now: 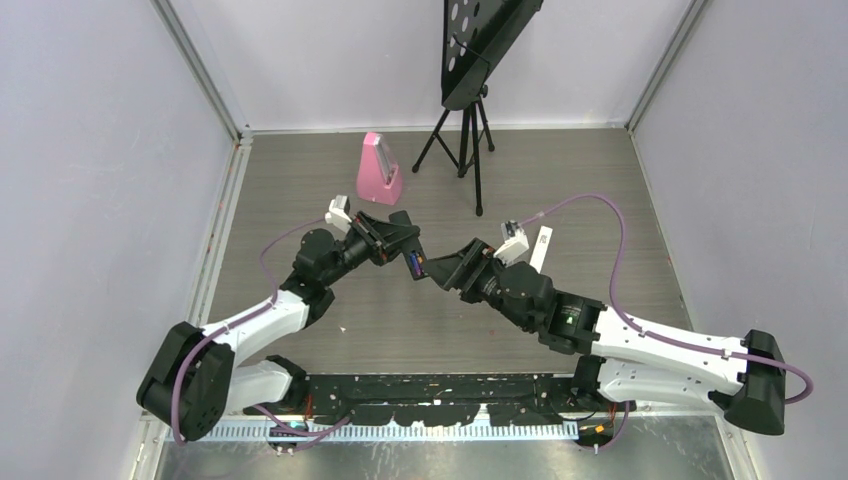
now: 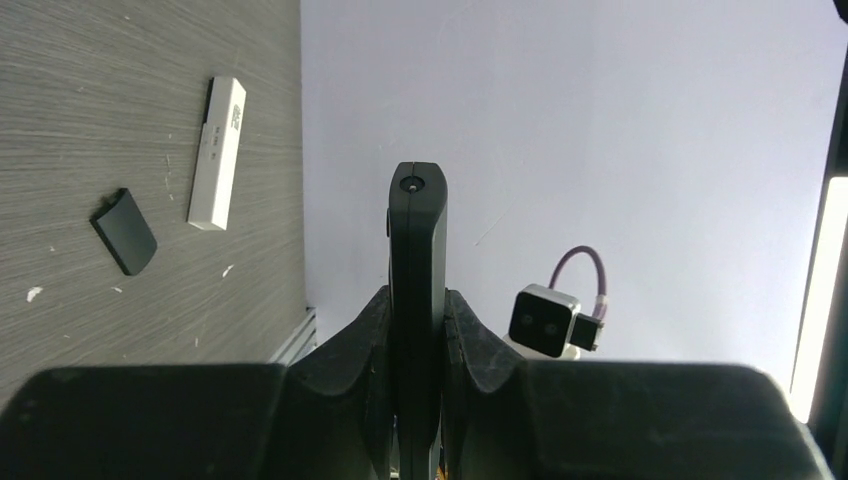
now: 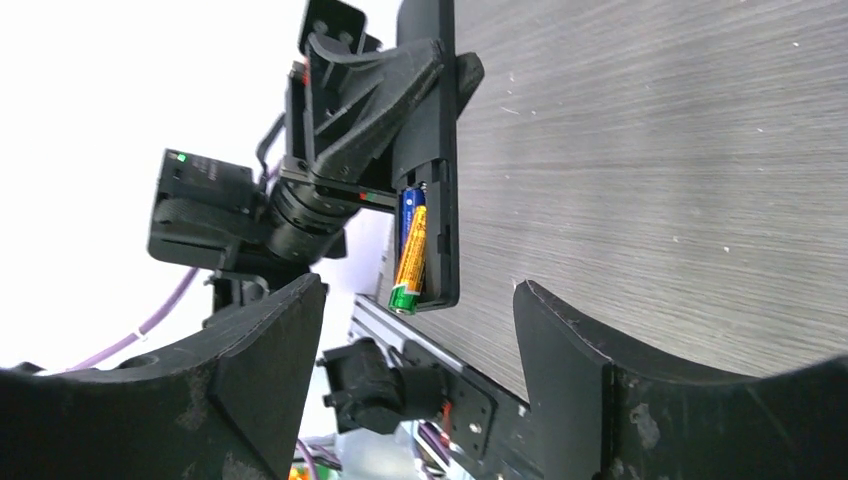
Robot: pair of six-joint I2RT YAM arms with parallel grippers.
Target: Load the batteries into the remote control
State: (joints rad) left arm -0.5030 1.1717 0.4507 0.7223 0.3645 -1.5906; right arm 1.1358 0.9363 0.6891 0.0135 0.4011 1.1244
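- The left gripper (image 2: 417, 305) is closed on the remote (image 2: 417, 220). You see the remote edge-on, clamped across its flat faces and held above the table (image 2: 120, 80).
- The right gripper (image 3: 418, 295) has its fingers wide apart, with nothing between them.
- Key relation: the remote lies straight ahead of the right gripper, just beyond its fingertips, and the open battery bay is turned toward that gripper. The right arm is the free one, since the left is occupied with holding.
- Long axis: in the right wrist view the remote runs up and down the frame, crosswise to the line joining the two fingers. The batteries (image 3: 409, 240) lie along that same axis.
- Batteries: two slim cells sit side by side in the bay at the remote's lower end. The blue cell (image 3: 406, 212) is behind and the gold cell (image 3: 412, 262), with a green tip, is in front. The gold cell sits at a slight slant, so treat it as probably not pressed home.
- The cover (image 2: 125, 231) is a small black plate lying flat on the table. It is near the white box (image 2: 218, 153) and well apart from both grippers, so the bay is not yet closed.
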